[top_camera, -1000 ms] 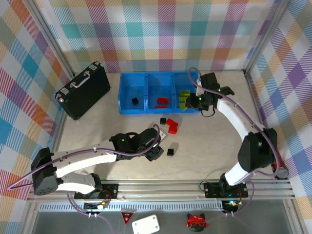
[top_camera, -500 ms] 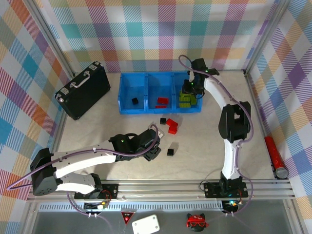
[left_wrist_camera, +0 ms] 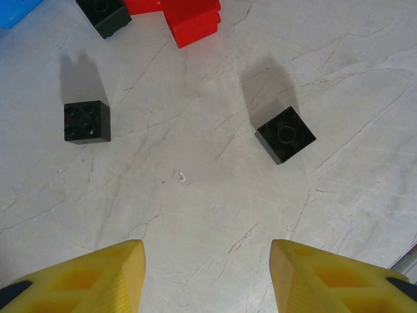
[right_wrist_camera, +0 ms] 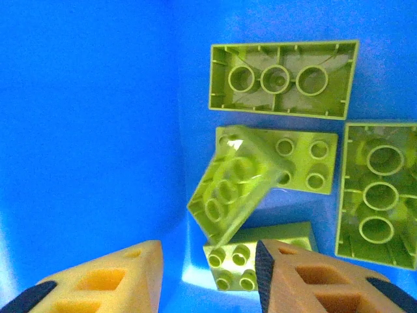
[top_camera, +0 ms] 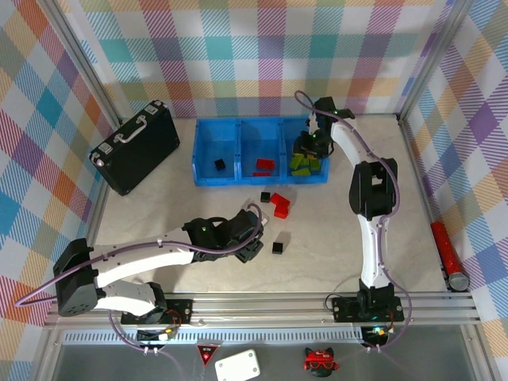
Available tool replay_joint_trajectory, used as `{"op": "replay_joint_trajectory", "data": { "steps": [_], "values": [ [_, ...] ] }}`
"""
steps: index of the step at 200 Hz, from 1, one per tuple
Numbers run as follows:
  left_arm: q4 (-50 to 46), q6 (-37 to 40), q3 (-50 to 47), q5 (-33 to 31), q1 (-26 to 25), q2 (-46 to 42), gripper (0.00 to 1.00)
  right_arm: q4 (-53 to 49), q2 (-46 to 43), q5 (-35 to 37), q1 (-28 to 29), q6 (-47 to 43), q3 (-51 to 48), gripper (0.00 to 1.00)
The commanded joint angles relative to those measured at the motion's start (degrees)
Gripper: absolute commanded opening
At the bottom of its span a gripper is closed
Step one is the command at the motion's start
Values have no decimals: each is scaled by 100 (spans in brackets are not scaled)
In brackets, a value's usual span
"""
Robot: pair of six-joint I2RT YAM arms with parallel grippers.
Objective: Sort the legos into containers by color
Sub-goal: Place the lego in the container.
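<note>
Top view: the right gripper (top_camera: 308,148) hangs over the right-hand compartment of the blue tray (top_camera: 238,181), where the lime-green bricks (top_camera: 305,165) lie. The left gripper (top_camera: 252,248) hovers low over the table, with loose red bricks (top_camera: 279,204) nearby. The left compartment holds black and the middle one red, so a cube dropped short would mix the colours.

Left wrist view: the jaws stand moderately apart and empty. The left black cube (left_wrist_camera: 87,121) and the right black cube (left_wrist_camera: 285,134) lie ahead, neither centred between the fingers. A straight descent would likely close on bare table or knock a cube aside.

Right wrist view: the jaws stand slightly parted, holding nothing. A tilted lime-green brick (right_wrist_camera: 231,189) leans on its neighbours. Dipping lower could snag it and drag it out of the compartment.
</note>
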Motion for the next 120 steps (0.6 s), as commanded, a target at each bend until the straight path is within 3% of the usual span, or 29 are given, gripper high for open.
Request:
{"op": "replay_joint_trajectory", "data": {
  "steps": [1, 64, 120],
  "values": [
    [50, -32, 177, -9, -44, 133, 53, -141, -702, -140, -25, -39, -90, 44],
    [315, -452, 473, 141, -44, 865, 55, 174, -2191, -386, -18, 130, -1471, 45],
    [-99, -1640, 1135, 125, -53, 1871, 62, 433, -3624, -183, -18, 264, -3022, 46]
  ]
}}
